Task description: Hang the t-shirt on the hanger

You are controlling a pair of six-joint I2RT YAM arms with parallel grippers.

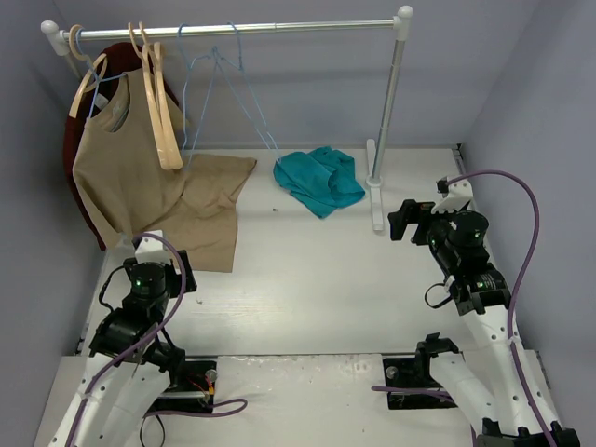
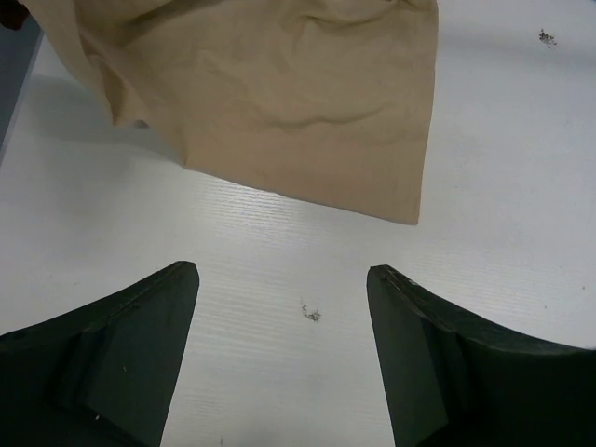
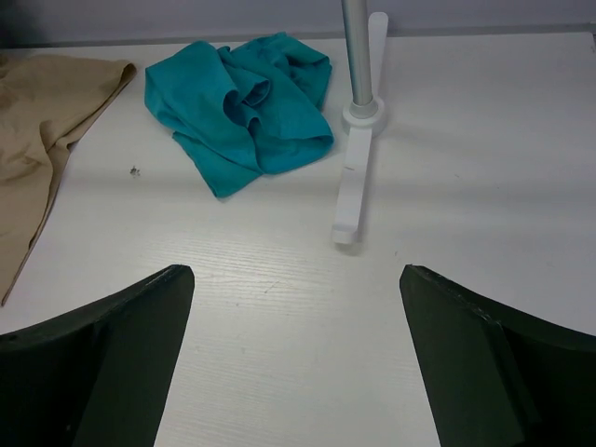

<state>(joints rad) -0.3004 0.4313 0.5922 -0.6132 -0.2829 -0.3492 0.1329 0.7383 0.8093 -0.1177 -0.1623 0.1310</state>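
With the left gripper (image 2: 282, 312) and right gripper (image 3: 296, 312) both spread empty, the crumpled teal cloth t-shirt (image 3: 244, 101), heaped just beside the flat white rack foot (image 3: 354, 186), is judged light and limp, best pinched at a raised fold.

Top external: mounted high behind near edge of table (image 1: 307, 279), tilted down across whole surface toward clothes rail (image 1: 233, 30) at back. Left wrist: close over table, looking past left gripper (image 2: 281, 270) at tan cloth (image 2: 279, 102) hem. Right wrist: low, farther back, facing rail post (image 3: 356, 56) past right gripper (image 3: 296, 270); t-shirt (image 3: 244, 102) shared with top view, tan cloth with all three.
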